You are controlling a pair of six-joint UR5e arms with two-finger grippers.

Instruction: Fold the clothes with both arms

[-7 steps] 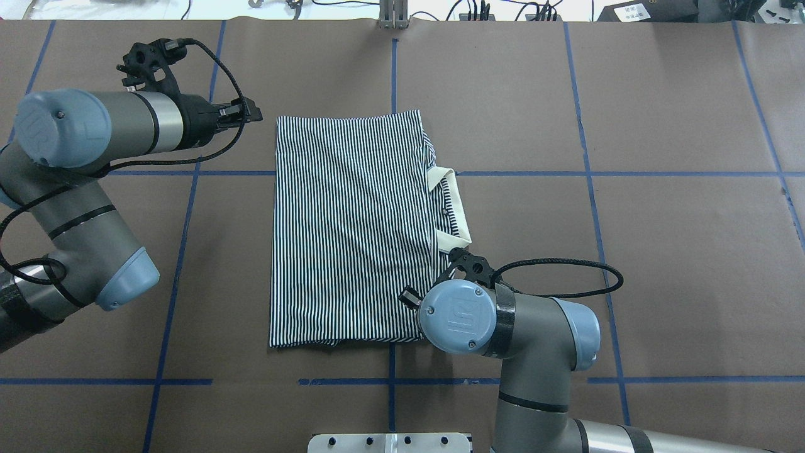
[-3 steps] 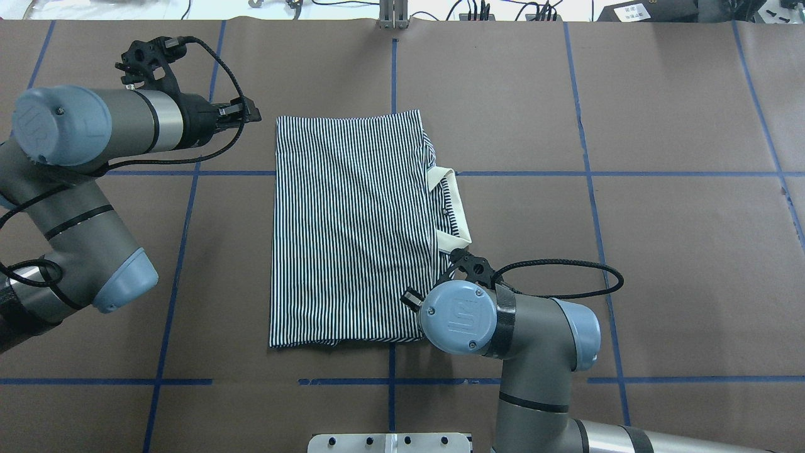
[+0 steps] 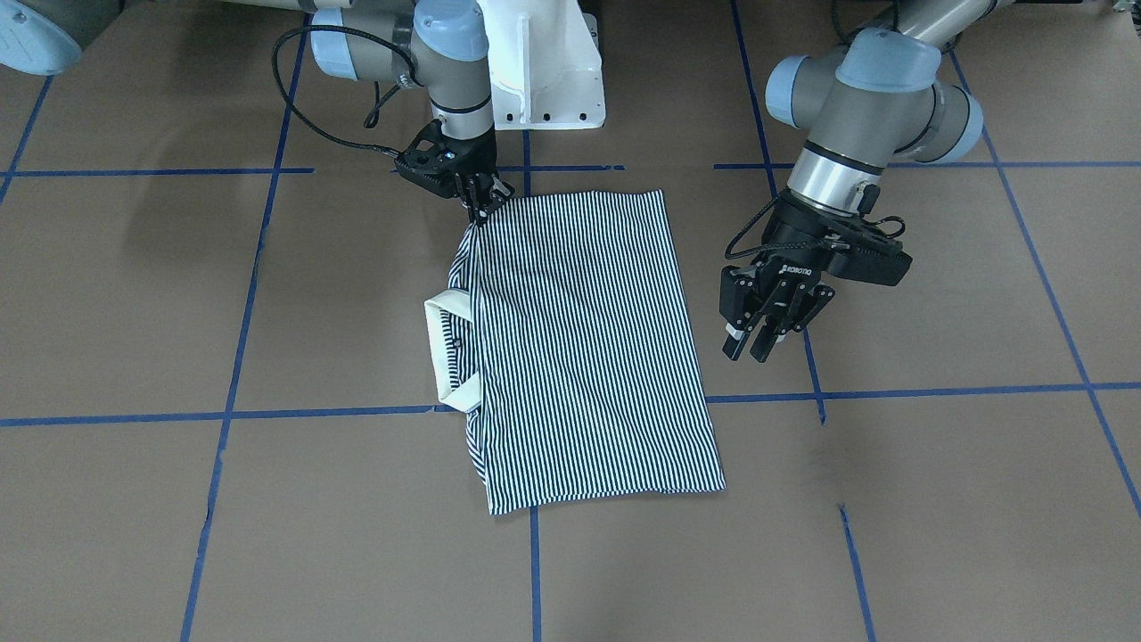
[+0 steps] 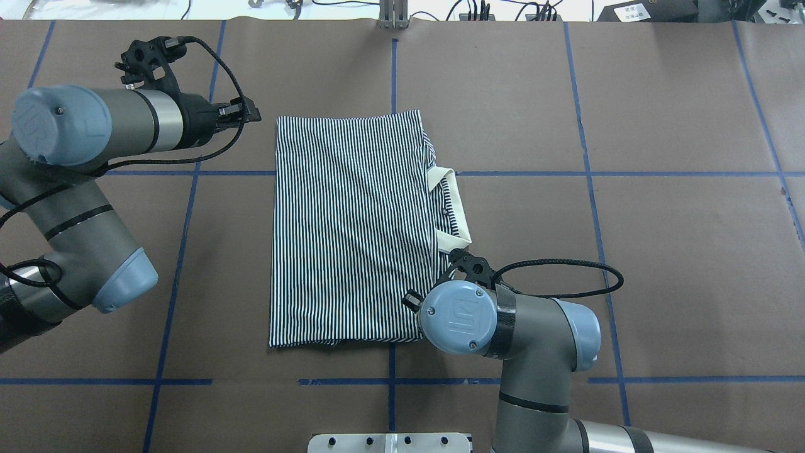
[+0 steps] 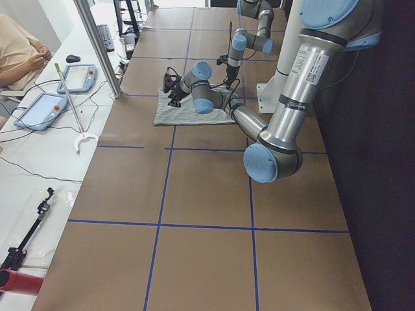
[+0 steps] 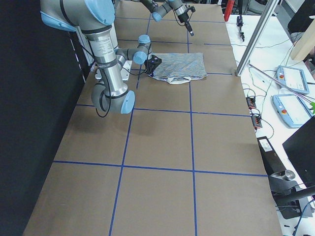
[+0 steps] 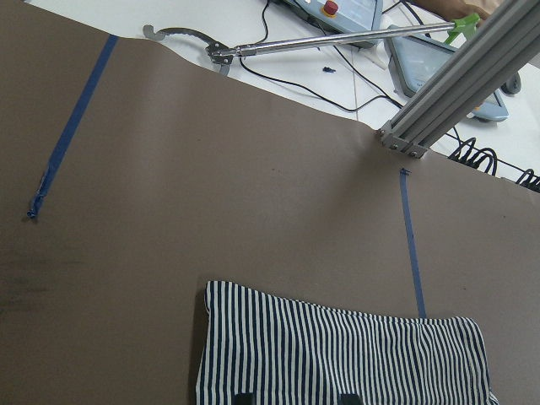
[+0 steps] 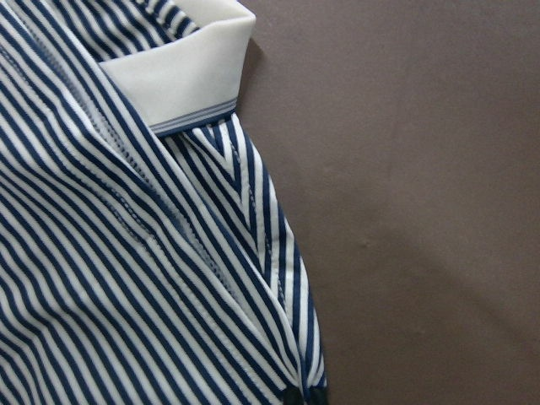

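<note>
The striped polo shirt (image 4: 352,233) lies folded into a rectangle on the brown table, its cream collar (image 4: 458,207) sticking out on the right side. In the front-facing view my right gripper (image 3: 481,212) is down at the shirt's (image 3: 579,348) near-collar corner, fingers pinched together on the cloth edge. The overhead view hides it under its own wrist. The right wrist view shows stripes and collar (image 8: 186,76) close up. My left gripper (image 3: 749,352) hangs open and empty above the table, beside the shirt's other long edge; it also shows in the overhead view (image 4: 250,113).
The white pedestal base (image 3: 544,62) stands just on the near side of the shirt. Blue tape lines (image 4: 390,381) grid the brown table. An aluminium post (image 4: 393,16) stands at the far edge. An operators' desk with tablets (image 5: 61,91) and a seated person (image 5: 19,52) lies beyond.
My left arm has hardly moved. The right arm and the shirt have not moved.
</note>
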